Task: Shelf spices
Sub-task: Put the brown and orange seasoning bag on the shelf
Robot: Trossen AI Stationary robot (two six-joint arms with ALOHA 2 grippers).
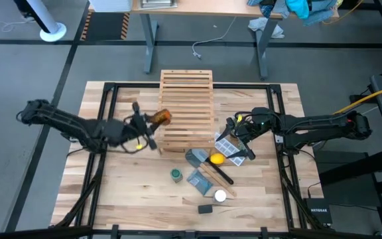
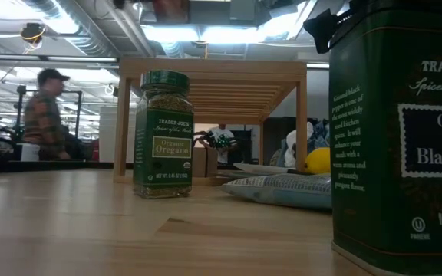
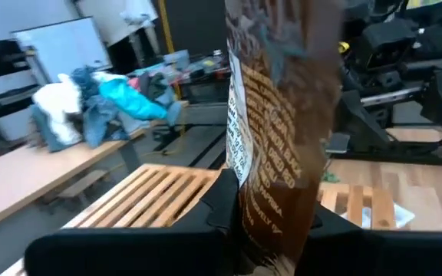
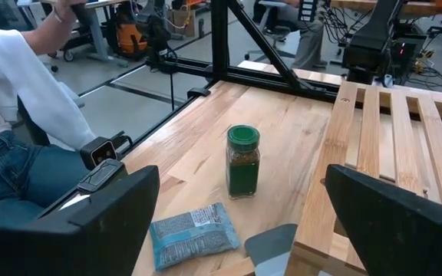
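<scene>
My left gripper [image 1: 148, 127] is shut on the orange-brown bag [image 1: 162, 117] at the left edge of the light-wood slatted shelf [image 1: 186, 109]. In the left wrist view the bag [image 3: 278, 123] fills the middle, with shelf slats [image 3: 148, 195] behind it. My right gripper [image 1: 234, 136] is open beside the shelf's right near corner and touches nothing. The green-lidded jar [image 1: 176, 174] stands upright on the table, also seen in the right wrist view [image 4: 243, 161] and the low view [image 2: 162, 134]. The white-capped bottle [image 1: 220, 196] and the small black box [image 1: 205, 208] rest nearer the table's near edge. My left gripper pinches the orange-brown bag between its two fingers near one end [image 3: 271, 230], coming level from the table's left. The bag is lifted clear and sticks out past the fingers toward the shelf.
A yellow round object [image 1: 216, 159], a grey-blue packet [image 1: 197, 179] and a long dark tool [image 1: 219, 174] lie between the shelf and the near edge. A dark tin [image 2: 401, 138] stands close to the low camera. A person [image 4: 21, 115] is beside the table, another [image 2: 44, 115] in the room.
</scene>
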